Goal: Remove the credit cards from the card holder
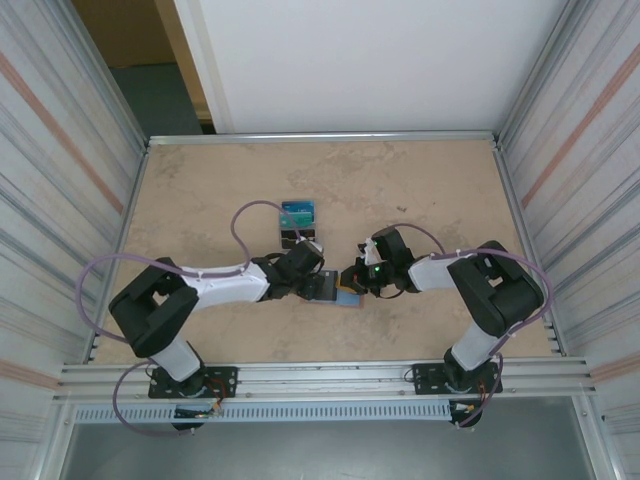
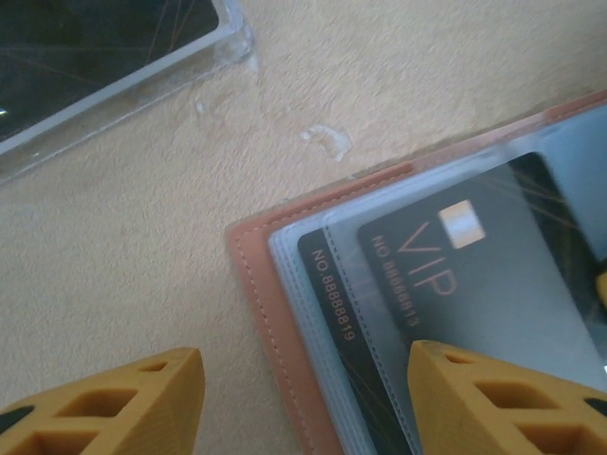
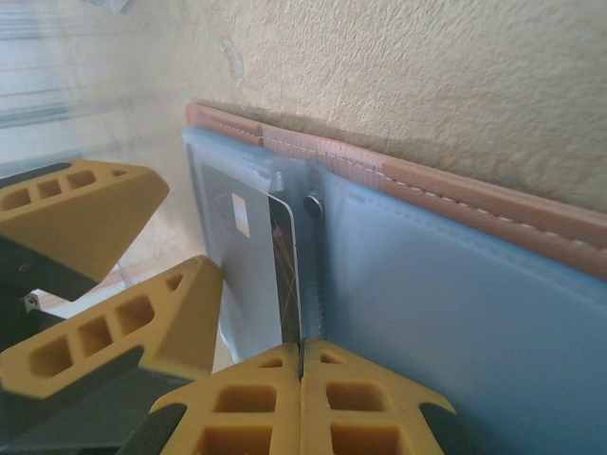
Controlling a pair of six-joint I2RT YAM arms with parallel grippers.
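The salmon-pink card holder (image 1: 345, 296) lies open on the table between my two grippers. In the left wrist view its pink stitched edge (image 2: 270, 313) frames clear sleeves with dark credit cards (image 2: 474, 275) inside, one marked VIP. My left gripper (image 2: 303, 408) hovers open over that corner, one finger above the table and the other above the sleeves. My right gripper (image 3: 302, 355) is shut at the edge of a dark credit card (image 3: 285, 275) that sticks partly out of its sleeve. The left gripper's fingers (image 3: 85, 218) stand close beside it.
A dark block topped with a teal card (image 1: 298, 213) sits just beyond the left gripper (image 1: 322, 285), and its clear edge (image 2: 114, 85) lies close to the holder's corner. The right gripper (image 1: 352, 278) nearly meets the left one. Corrugated walls enclose the table (image 1: 200, 190).
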